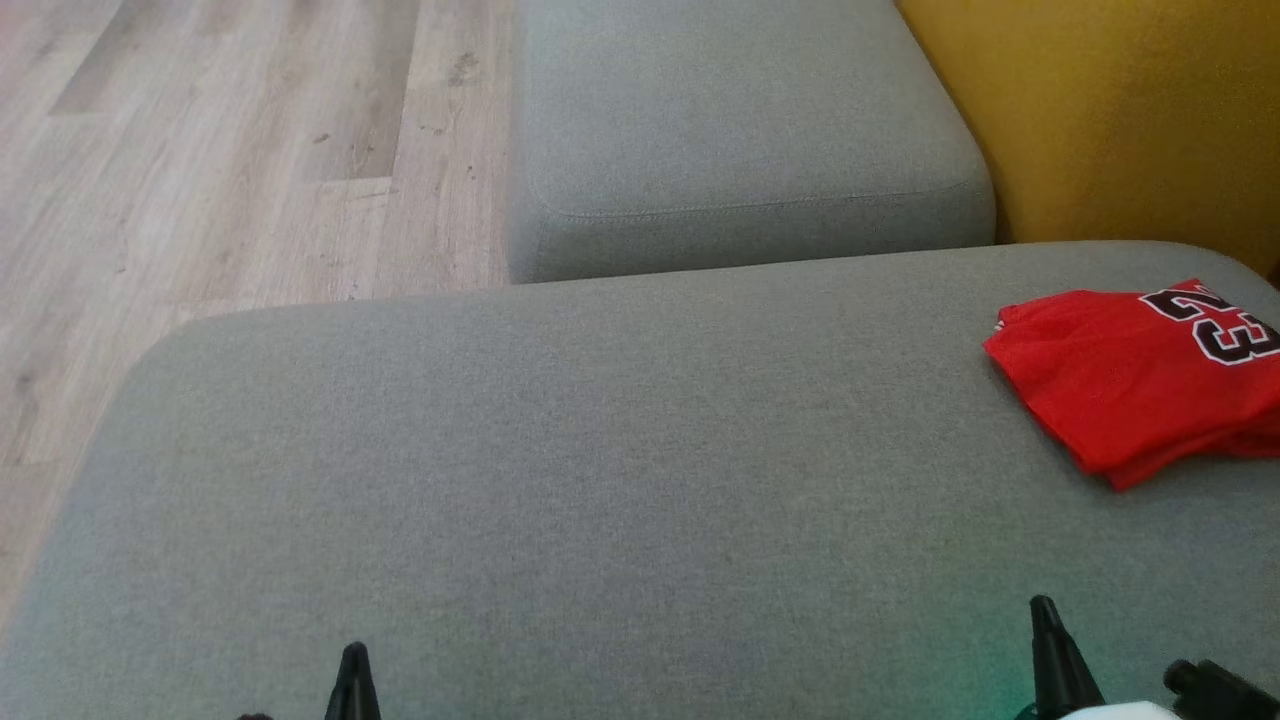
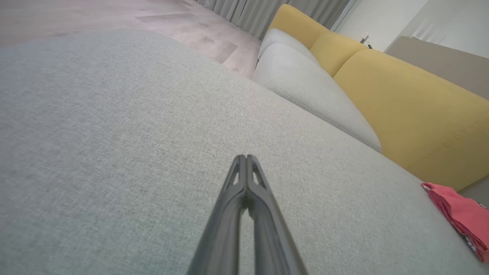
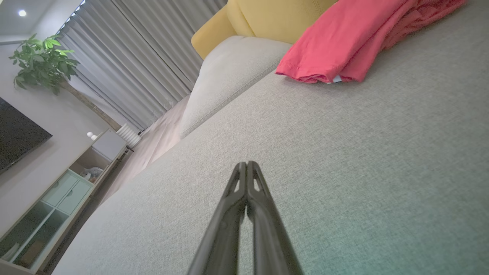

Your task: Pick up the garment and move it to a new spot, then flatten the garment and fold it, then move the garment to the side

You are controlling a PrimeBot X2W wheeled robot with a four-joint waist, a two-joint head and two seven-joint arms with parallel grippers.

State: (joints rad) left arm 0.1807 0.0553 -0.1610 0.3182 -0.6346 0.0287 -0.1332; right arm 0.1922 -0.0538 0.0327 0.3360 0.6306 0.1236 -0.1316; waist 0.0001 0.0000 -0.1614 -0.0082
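Observation:
The garment (image 1: 1140, 380) is a red jersey with dark, white-edged numbers, lying folded at the far right of the grey sofa cushion (image 1: 560, 480). It also appears at the lower right of the left wrist view as the garment (image 2: 462, 214), and at the top of the right wrist view as the garment (image 3: 344, 42). My left gripper (image 1: 353, 655) sits low at the near edge, shut with nothing in it (image 2: 246, 157). My right gripper (image 1: 1043, 605) stands at the near right, well short of the jersey, shut and empty too (image 3: 246, 164).
A second grey cushion (image 1: 740, 130) lies beyond the near one, with a mustard-yellow backrest (image 1: 1120, 110) at the right. Wood floor (image 1: 220, 160) runs along the left. The right wrist view shows curtains (image 3: 145, 57), a potted plant (image 3: 46, 61) and a cabinet (image 3: 57, 206).

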